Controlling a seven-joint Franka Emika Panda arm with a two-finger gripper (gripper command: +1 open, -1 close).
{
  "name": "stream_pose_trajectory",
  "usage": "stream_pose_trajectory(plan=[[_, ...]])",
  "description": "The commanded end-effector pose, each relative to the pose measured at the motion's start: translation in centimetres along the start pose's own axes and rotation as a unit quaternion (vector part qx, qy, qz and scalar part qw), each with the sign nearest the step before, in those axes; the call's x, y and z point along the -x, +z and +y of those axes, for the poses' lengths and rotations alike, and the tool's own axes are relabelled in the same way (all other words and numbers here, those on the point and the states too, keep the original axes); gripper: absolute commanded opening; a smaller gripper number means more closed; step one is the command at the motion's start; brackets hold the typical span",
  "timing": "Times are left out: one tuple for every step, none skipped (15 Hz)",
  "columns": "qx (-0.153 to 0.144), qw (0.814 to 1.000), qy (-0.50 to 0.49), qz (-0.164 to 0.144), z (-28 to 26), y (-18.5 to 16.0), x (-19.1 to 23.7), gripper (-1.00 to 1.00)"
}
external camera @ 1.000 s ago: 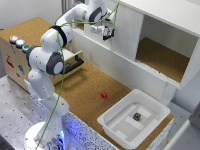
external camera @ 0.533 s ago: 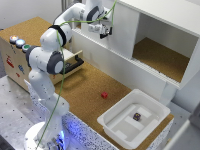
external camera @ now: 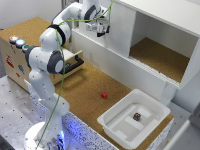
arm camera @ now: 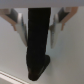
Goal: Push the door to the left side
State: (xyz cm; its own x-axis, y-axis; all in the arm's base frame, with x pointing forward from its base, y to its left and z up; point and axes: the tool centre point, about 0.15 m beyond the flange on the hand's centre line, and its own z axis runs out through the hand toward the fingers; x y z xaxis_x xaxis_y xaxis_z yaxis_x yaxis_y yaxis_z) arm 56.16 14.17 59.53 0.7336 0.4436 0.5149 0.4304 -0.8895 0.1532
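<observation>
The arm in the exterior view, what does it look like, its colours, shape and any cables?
The arm is white with rounded, bulky links and dark grey to black bands at the joints. A thin green cable runs along it from the base up toward the wrist. The gripper is dark with light parts; the blurred wrist view shows pale jaws.

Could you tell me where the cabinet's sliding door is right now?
In the exterior view, the door covers the cabinet's left half, leaving its right compartment open; the pincer is at its handle.
</observation>
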Motion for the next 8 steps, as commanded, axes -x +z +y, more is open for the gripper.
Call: stream_pose_trajectory(plan=[[0.009, 1.000, -0.028, 0.010, -1.5, 3.1, -6.5, 1.00], [0.007, 0.999, -0.031, 0.010, -1.9, 3.1, -6.5, 1.00], [0.004, 1.000, -0.029, 0.012, -2.1, 3.0, -6.4, 1.00], [-0.002, 1.000, -0.027, 0.013, -2.3, 2.9, -6.3, 1.00], [-0.004, 0.999, -0.032, 0.012, -2.7, 2.8, -6.3, 1.00], [-0.009, 0.999, -0.035, 0.011, -3.1, 2.8, -6.3, 1.00], [-0.011, 0.999, -0.039, 0.014, -3.4, 2.7, -6.4, 1.00], [-0.012, 0.999, -0.040, 0.016, -3.6, 2.6, -6.3, 1.00]])
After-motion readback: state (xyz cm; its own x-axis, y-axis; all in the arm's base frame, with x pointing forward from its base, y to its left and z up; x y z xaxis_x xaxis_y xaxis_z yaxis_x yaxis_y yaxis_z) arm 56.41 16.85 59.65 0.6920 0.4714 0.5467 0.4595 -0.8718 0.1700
